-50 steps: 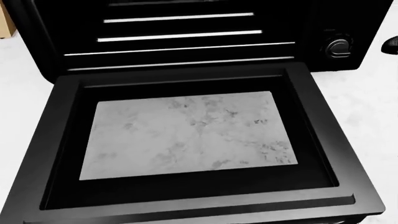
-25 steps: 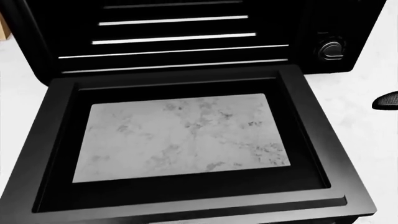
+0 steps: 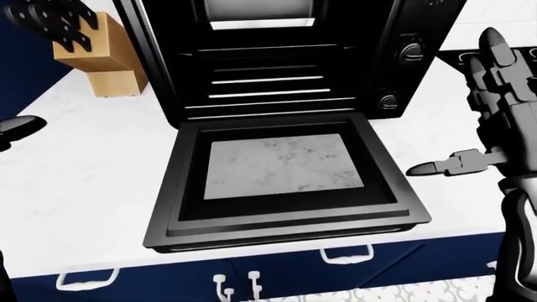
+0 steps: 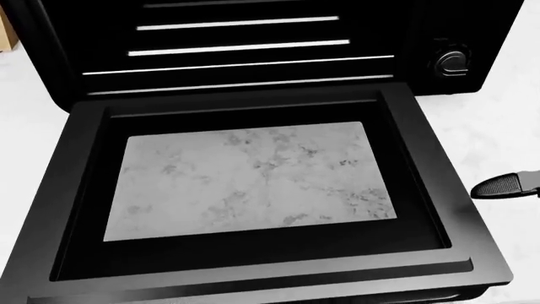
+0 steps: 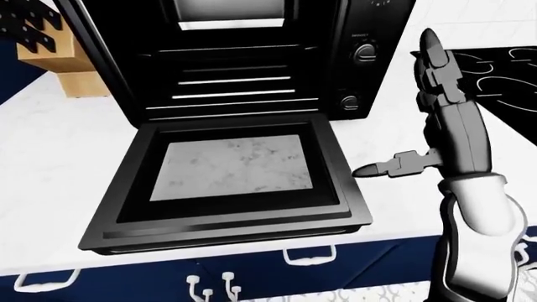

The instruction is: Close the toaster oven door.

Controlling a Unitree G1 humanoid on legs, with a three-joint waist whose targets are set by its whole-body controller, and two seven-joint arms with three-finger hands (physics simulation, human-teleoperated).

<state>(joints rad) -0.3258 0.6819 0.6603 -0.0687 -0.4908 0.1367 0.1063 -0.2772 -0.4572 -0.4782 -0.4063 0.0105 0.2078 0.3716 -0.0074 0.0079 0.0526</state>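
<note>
While door (image 3: 285,182) lies flat open below toaster oven (image 3: 294,56) on table (image 3: 75,182), approach step in hand. Right hand (image 5: 445,119) beside door's right edge, fingers spread, holding nothing. Left hand (image 3: 17,127) barely visible, state unclear. Next: get under door's lower edge, lift.

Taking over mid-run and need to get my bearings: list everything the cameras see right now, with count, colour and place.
toaster oven: one, black, on the counter, top centre of the left-eye view.
toaster oven door: one, black frame with glass pane, folded down flat and fully open.
oven racks: several pale bars inside the cavity.
knobs: two show, black, on the oven's right panel.
knife block: one, wooden with black handles, upper left.
counter: white marble.
drawers: navy with white handles, below the counter.
cooktop: black, upper right of the right-eye view.
right hand: fingers open, right of the door, not touching.
left hand: only a dark tip at the left edge.
</note>
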